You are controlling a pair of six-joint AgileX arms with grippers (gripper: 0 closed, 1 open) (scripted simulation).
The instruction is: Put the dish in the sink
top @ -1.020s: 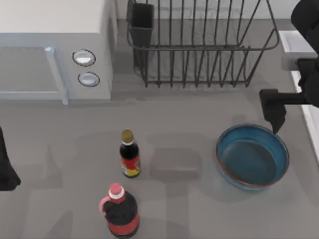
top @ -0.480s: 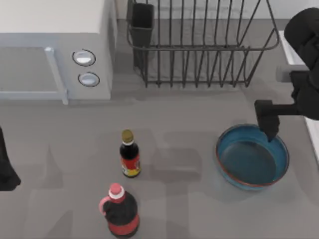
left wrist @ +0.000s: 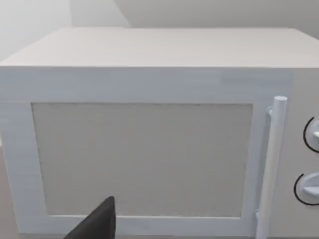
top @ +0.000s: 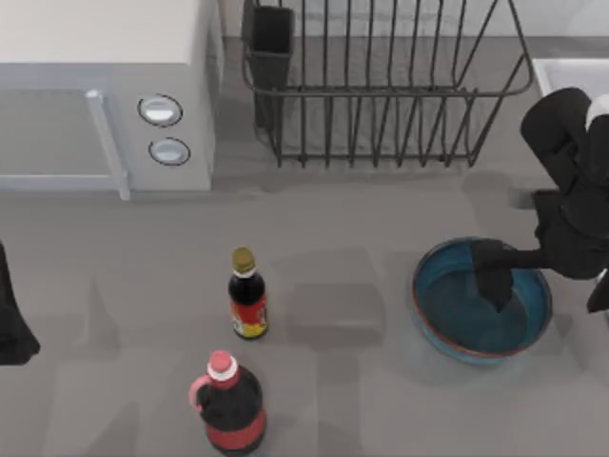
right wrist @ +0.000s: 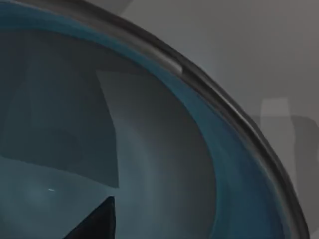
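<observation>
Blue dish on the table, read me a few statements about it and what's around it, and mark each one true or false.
1. The dish sits on the table. True.
2. The right gripper is above the dish's inside. True.
3. The dish is inside the dish rack. False: it is in front of the rack, on the table.
4. Two bottles stand to the dish's right. False: the soy sauce bottle and red-capped bottle stand to its left.

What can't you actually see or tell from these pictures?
- Right hand, top view: over the dish; open or shut, touching or not, unclear.
- Sink, top view: just a corner, the right arm and the picture's edge cut off the rest.
- Left hand, top view: cut off by the left edge.
- Microwave, left wrist view: knobs cropped.
</observation>
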